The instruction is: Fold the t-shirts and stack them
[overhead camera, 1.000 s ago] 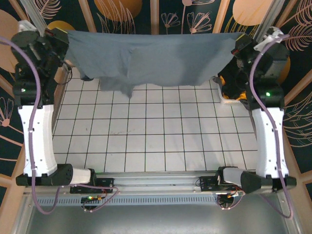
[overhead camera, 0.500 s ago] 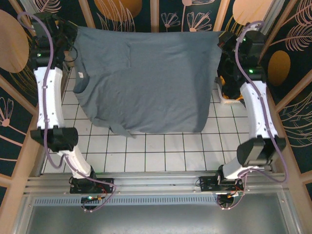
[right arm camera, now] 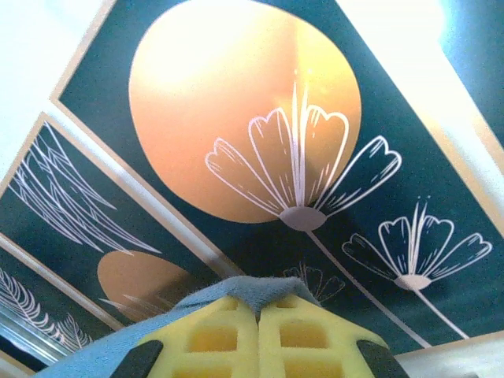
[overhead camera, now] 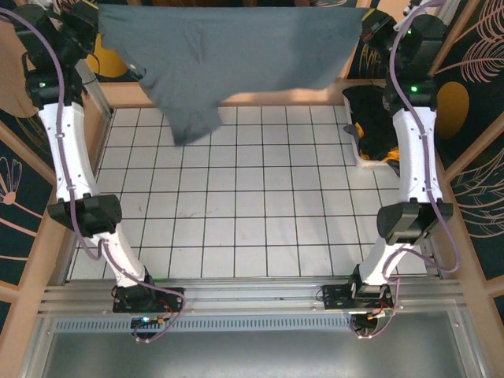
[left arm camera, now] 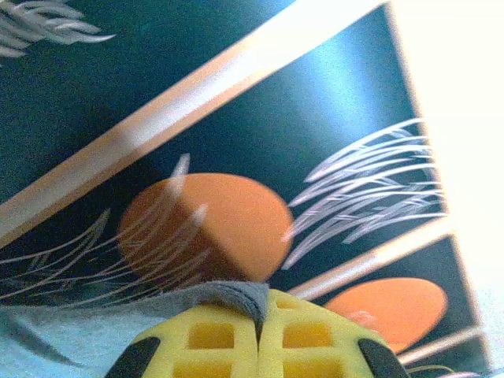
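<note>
Top external: I hold the slate-grey t-shirt aloft, left gripper and right gripper clamped on its upper corners

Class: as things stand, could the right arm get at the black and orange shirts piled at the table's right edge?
Probably not yet. The pile lies beside that arm, uncovered, but the right gripper is shut on the grey t-shirt, held high.

Slate-grey t-shirt, white grid-lined table, yellow waffle-patterned jaws
</note>
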